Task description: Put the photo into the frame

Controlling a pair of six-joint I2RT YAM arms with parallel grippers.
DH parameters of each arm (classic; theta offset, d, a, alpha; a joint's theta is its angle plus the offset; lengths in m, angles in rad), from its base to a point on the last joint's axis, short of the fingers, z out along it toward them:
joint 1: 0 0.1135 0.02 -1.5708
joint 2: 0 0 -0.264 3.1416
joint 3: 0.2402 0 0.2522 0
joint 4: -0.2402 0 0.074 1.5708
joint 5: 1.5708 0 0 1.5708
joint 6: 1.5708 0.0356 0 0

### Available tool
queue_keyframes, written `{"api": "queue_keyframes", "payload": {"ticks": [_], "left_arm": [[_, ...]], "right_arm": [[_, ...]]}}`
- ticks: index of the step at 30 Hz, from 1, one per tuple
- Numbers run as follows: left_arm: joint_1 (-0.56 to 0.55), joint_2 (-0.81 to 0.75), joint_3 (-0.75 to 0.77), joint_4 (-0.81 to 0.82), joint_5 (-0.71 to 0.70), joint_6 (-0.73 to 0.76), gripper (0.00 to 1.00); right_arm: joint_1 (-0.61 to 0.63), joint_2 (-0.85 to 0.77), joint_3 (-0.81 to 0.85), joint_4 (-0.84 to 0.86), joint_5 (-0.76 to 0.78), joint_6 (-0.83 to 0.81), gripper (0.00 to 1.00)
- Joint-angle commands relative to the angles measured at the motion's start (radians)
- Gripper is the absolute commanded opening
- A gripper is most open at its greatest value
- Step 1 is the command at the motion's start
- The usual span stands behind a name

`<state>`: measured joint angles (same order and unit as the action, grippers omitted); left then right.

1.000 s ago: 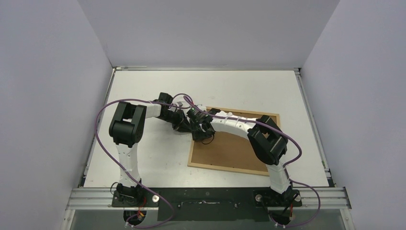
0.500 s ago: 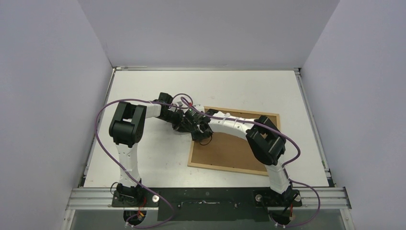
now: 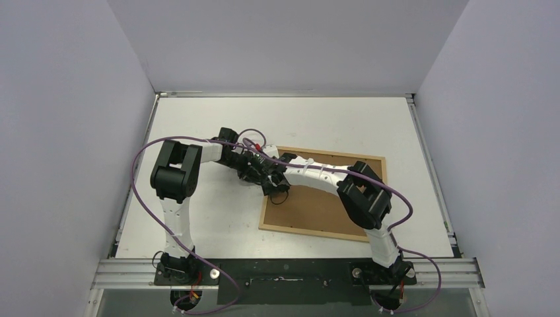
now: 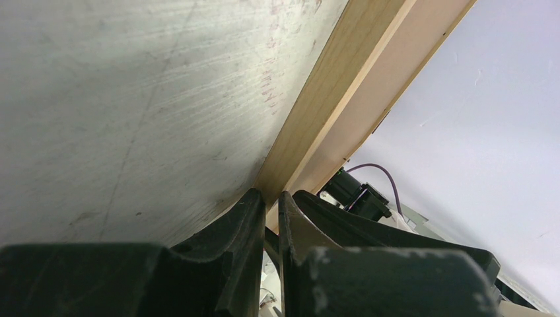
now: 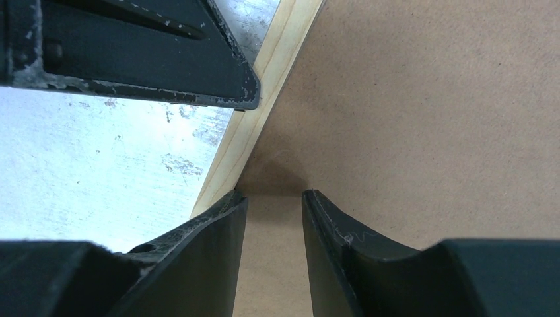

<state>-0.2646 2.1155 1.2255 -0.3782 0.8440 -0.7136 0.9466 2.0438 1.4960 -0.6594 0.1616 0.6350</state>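
The light-wood frame [image 3: 310, 231] lies flat on the table with a brown backing board [image 3: 320, 205] filling it. My left gripper [image 3: 263, 173] is at the frame's left rail; in the left wrist view its jaws [image 4: 271, 197] stand almost together, pinched on the rail partway along. My right gripper [image 3: 272, 185] hovers just inside that rail. In the right wrist view it is open [image 5: 274, 193] over the bare board [image 5: 409, 119], with nothing between its fingers and its left fingertip at the rail [image 5: 264, 92]. The photo is out of view.
Both arms cross over the middle of the white table [image 3: 198, 218], their wrists nearly touching. A finger of the left gripper [image 5: 165, 72] lies with its tip on the rail. Grey walls close in the sides and back.
The right gripper has turned a little in place. The left arm and the frame have not moved.
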Motion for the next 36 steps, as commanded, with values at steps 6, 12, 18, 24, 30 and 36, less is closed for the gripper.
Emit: {"api": "queue_keyframes", "payload": {"ticks": [6, 12, 18, 24, 30, 36], "left_arm": [[0.007, 0.060, -0.039, -0.031, -0.218, 0.051, 0.10], [0.007, 0.060, -0.037, -0.031, -0.221, 0.051, 0.10], [0.007, 0.061, -0.040, -0.030, -0.221, 0.051, 0.10], [0.009, 0.054, -0.029, -0.043, -0.218, 0.051, 0.10], [0.035, 0.005, 0.016, -0.071, -0.197, 0.053, 0.10], [0.062, -0.049, 0.079, -0.091, -0.164, 0.059, 0.12]], "right_arm": [[0.004, 0.155, -0.031, -0.068, 0.038, -0.011, 0.34], [0.005, 0.170, -0.056, -0.065, -0.002, 0.047, 0.19], [0.005, 0.183, -0.042, -0.082, 0.003, 0.048, 0.22], [0.000, 0.128, -0.033, -0.074, 0.035, 0.076, 0.28], [-0.063, -0.091, -0.092, 0.051, 0.076, 0.120, 0.36], [-0.163, -0.278, -0.164, 0.062, 0.093, 0.123, 0.42]]}}
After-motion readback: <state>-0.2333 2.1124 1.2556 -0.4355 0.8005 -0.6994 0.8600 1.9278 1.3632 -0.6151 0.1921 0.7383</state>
